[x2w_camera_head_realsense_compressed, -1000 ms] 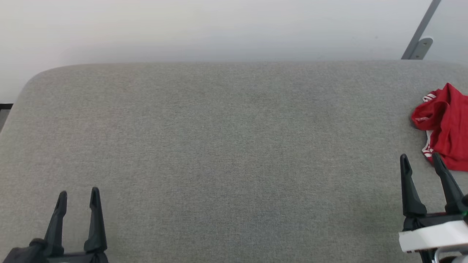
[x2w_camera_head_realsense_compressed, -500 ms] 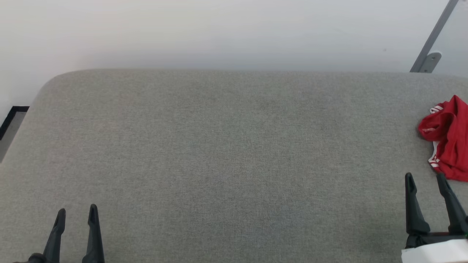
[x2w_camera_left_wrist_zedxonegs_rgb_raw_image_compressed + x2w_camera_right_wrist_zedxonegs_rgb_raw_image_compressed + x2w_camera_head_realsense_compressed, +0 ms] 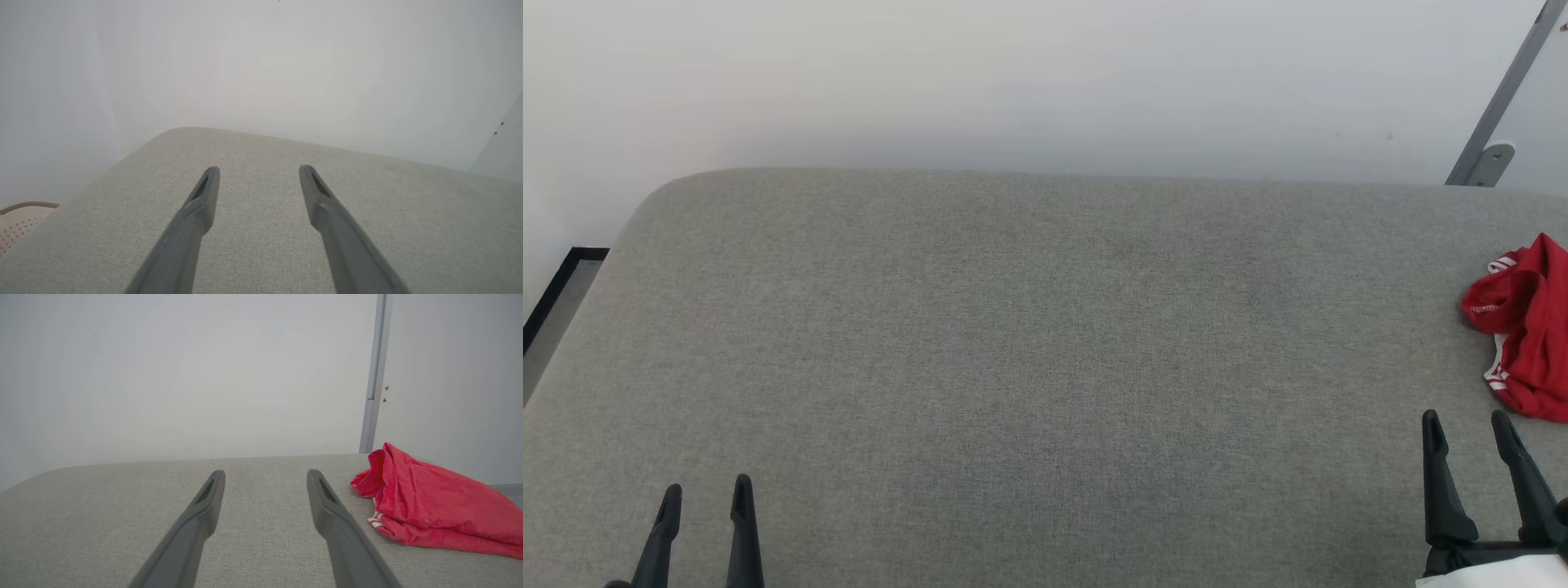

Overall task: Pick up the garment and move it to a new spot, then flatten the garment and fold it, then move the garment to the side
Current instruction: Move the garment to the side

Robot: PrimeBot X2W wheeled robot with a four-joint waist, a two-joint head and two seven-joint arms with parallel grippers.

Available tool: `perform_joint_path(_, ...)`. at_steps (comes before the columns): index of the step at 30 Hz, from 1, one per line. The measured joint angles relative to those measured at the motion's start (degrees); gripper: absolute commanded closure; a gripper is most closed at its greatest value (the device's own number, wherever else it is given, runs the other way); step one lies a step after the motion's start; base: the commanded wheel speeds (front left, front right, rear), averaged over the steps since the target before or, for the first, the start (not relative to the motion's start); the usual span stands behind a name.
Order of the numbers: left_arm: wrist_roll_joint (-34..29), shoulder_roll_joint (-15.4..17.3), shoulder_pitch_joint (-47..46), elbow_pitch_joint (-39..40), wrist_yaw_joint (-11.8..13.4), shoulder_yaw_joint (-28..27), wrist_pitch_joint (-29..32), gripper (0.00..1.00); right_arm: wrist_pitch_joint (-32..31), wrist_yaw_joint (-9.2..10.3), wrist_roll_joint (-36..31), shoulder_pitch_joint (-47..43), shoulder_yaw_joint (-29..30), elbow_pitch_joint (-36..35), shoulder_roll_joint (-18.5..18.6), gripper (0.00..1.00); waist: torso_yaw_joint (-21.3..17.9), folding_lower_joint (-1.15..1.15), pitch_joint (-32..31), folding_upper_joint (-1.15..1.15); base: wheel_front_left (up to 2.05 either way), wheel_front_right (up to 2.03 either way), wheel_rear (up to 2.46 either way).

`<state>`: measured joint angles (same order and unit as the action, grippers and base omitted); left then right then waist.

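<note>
The garment [image 3: 1529, 331] is a crumpled red heap with a bit of red-and-white striped trim, lying at the far right edge of the grey padded table [image 3: 1029, 343]; part of it runs out of the head view. The right wrist view has the garment [image 3: 429, 506] to the right of my fingers, bunched and apart from them. My right gripper [image 3: 1467, 426] stands open just in front of and left of the heap, nothing between its fingers. At the lower left my left gripper [image 3: 707, 490] is open and empty, far from the garment.
A pale wall [image 3: 1013, 73] runs close behind the table's far edge. A grey metal post with a bracket [image 3: 1490, 159] rises at the back right. The table's rounded left corner [image 3: 645, 204] drops to the floor. A beige perforated thing [image 3: 18, 220] shows beyond that corner.
The head camera has tilted up, so the table, garment and both grippers sit lower in the picture. The right gripper's tips, level with the garment's near edge before, still show about level with it.
</note>
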<state>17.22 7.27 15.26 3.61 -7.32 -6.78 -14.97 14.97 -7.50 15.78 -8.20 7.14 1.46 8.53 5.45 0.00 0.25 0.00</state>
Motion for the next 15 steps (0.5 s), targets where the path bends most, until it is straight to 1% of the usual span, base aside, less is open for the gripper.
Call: perform_joint_path(15,0.0,-0.1,0.0,0.2,0.0,0.6,0.0,0.00,0.0,0.00,0.0,-0.4,0.0,0.4,-0.6,0.00,0.0,0.00,-0.1,0.00,0.00,0.00,0.00)
